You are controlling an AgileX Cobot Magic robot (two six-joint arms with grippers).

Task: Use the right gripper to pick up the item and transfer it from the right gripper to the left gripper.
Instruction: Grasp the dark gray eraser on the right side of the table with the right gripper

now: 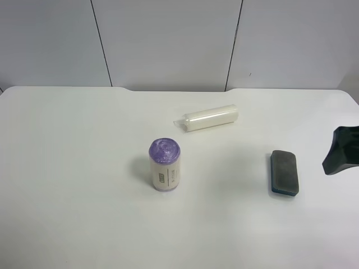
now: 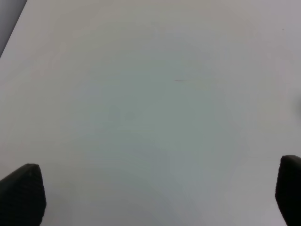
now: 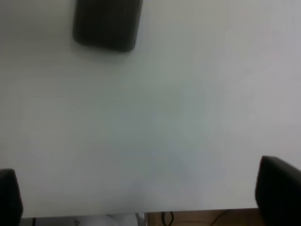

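The item (image 1: 284,172), a flat dark grey block with a blue-teal base, lies on the white table at the right of the exterior high view. A black part of my right gripper (image 1: 342,150) hangs just beyond it at that view's right edge, apart from it. In the right wrist view the item (image 3: 107,23) lies ahead of my right gripper (image 3: 145,197), whose fingers (image 3: 280,190) stand wide apart with only table between them. My left gripper (image 2: 155,193) is also open over bare table, and it is outside the exterior high view.
A purple-topped cylinder (image 1: 165,165) stands near the table's middle. A white tube (image 1: 209,117) lies on its side behind it. The table edge (image 3: 141,213) shows close under the right gripper. Grey wall panels rise behind the table.
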